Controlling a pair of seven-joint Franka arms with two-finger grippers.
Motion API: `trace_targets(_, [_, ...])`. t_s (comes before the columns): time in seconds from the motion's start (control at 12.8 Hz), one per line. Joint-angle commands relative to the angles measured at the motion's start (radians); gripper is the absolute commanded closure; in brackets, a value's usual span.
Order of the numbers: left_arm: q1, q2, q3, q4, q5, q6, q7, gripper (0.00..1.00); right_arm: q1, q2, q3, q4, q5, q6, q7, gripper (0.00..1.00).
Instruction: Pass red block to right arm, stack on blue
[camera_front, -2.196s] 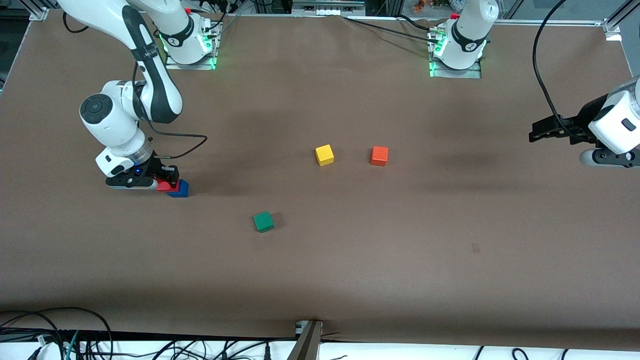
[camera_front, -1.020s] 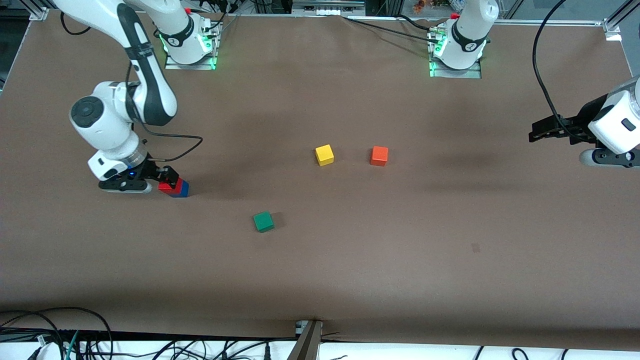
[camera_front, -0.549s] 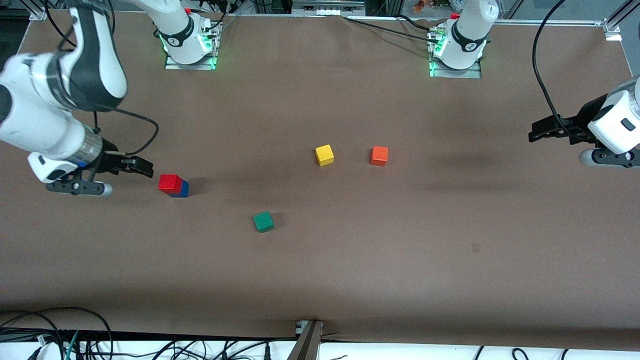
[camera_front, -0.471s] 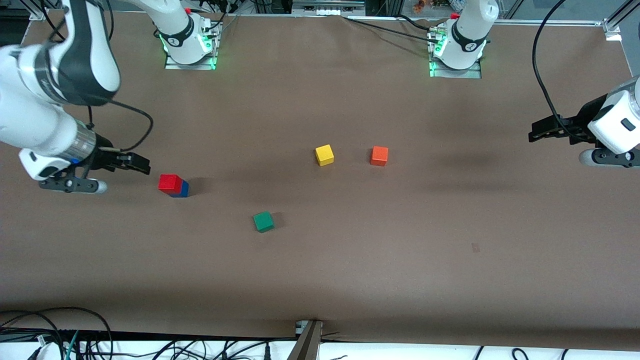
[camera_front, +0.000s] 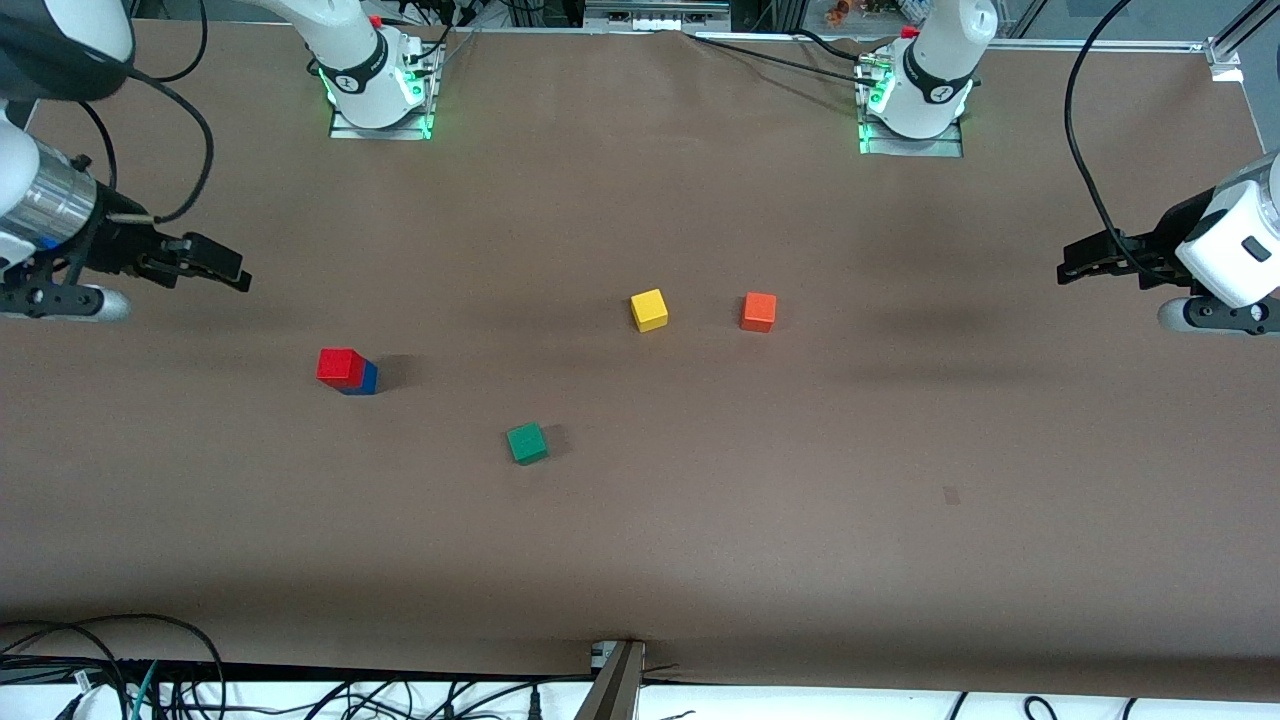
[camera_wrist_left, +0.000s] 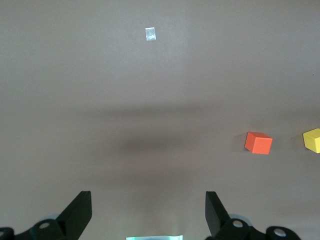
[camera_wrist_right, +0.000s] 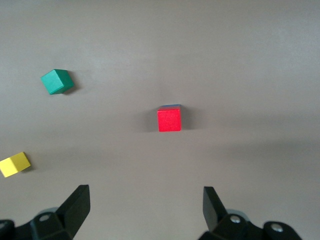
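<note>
1. Over the table's edge at the right arm's end, we see the right gripper (camera_front: 215, 268) up in the air, fingers (camera_wrist_right: 75, 205) spread apart, holding nothing.
2. On the table near that gripper, we see the red block (camera_front: 340, 366) sitting squarely on the blue block (camera_front: 366, 379); only a thin blue edge (camera_wrist_right: 170, 106) shows in the right wrist view.
3. We see the green block (camera_front: 526, 442) nearer the front camera than the stack, toward the table's middle.
4. We see the yellow block (camera_front: 649, 309) and orange block (camera_front: 758, 311) side by side mid-table, apart from each other.
5. At the left arm's end, we see the left gripper (camera_front: 1085, 263) waiting over bare table (camera_front: 900, 480), its fingers (camera_wrist_left: 77, 212) wide apart, empty.
</note>
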Motion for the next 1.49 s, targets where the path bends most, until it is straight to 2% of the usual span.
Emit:
trace_targets(0.0, [0.0,-0.003,-0.003,0.004,0.017,0.003,0.004,0.0,0.001,0.008,0.003,0.016,-0.029,-0.018,-0.002,0.0])
trace_targets(0.39, [0.001,-0.005,-0.003,0.004,0.017,0.003,0.004,0.0,-0.031,0.034,-0.015,0.05,-0.035,-0.016,-0.086,0.0])
trace_targets(0.47, [0.002,-0.005,-0.002,0.004,0.017,0.003,0.004,0.0,-0.037,0.04,-0.003,0.053,-0.044,-0.02,-0.083,0.0])
trace_targets(0.55, [0.004,-0.005,0.0,0.004,0.017,0.003,0.004,0.0,-0.092,0.039,0.046,0.056,-0.046,-0.044,-0.079,0.0])
trace_targets(0.71, [0.002,-0.005,-0.002,0.004,0.017,0.003,0.004,0.0,-0.276,0.028,0.237,0.057,-0.049,-0.082,-0.072,0.0])
trace_targets(0.78, [0.002,-0.005,0.0,0.004,0.017,0.003,0.004,0.0,-0.315,0.025,0.277,0.057,-0.054,-0.098,-0.069,0.0])
trace_targets(1.02, [0.004,-0.003,0.0,0.004,0.017,0.003,0.004,0.0,-0.353,-0.006,0.296,0.025,-0.066,-0.118,-0.057,0.0])
trace_targets(1.18, [0.004,-0.003,0.0,0.004,0.017,0.003,0.004,0.0,-0.439,-0.026,0.385,0.008,-0.087,-0.118,-0.06,0.0])
trace_targets(1.41, [0.004,-0.005,0.001,0.004,0.017,0.003,0.004,0.0,-0.435,-0.026,0.396,0.028,-0.114,-0.118,-0.066,0.0])
